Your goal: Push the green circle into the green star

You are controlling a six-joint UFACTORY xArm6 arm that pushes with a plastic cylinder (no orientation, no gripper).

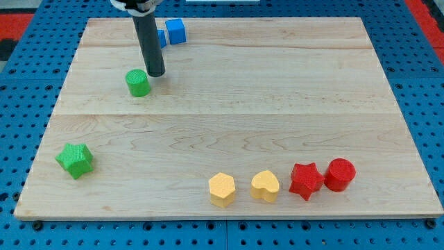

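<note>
The green circle stands on the wooden board in the upper left. The green star lies near the board's lower left corner, well apart from the circle. My dark rod comes down from the view's top, and my tip rests on the board just to the upper right of the green circle, very close to it or touching it.
Two blue blocks sit at the top edge: a blue cube and another blue block partly hidden behind the rod. Along the bottom lie a yellow hexagon, a yellow heart, a red star and a red circle.
</note>
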